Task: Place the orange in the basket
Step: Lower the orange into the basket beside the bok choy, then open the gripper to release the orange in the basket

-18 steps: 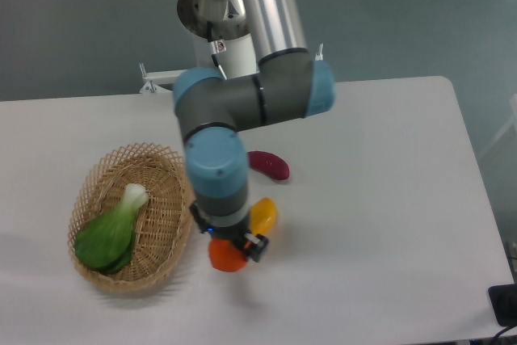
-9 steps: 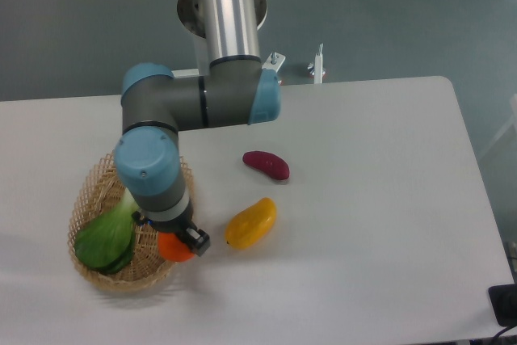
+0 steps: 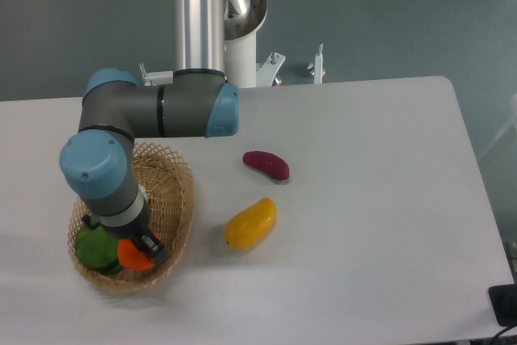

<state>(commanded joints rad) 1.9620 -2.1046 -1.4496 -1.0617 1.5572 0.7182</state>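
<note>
The orange (image 3: 134, 257) shows as a small bright-orange ball inside the wicker basket (image 3: 175, 199) at the table's left. My gripper (image 3: 139, 250) hangs over the basket's middle, shut on the orange, with a dark finger (image 3: 153, 246) across the fruit's right side. The wrist hides most of the gripper and part of the basket's inside. I cannot tell whether the orange touches the basket floor.
A green leafy vegetable (image 3: 93, 248) lies in the basket just left of the orange. A yellow-orange mango-like fruit (image 3: 251, 223) lies right of the basket. Farther back sits a dark purple-red fruit (image 3: 266, 164). The arm's elbow (image 3: 161, 111) spans above the basket.
The arm has swung left, carrying the orange from beside the yellow fruit, over the basket's right rim, to inside the basket. The gripper stays shut on it.
</note>
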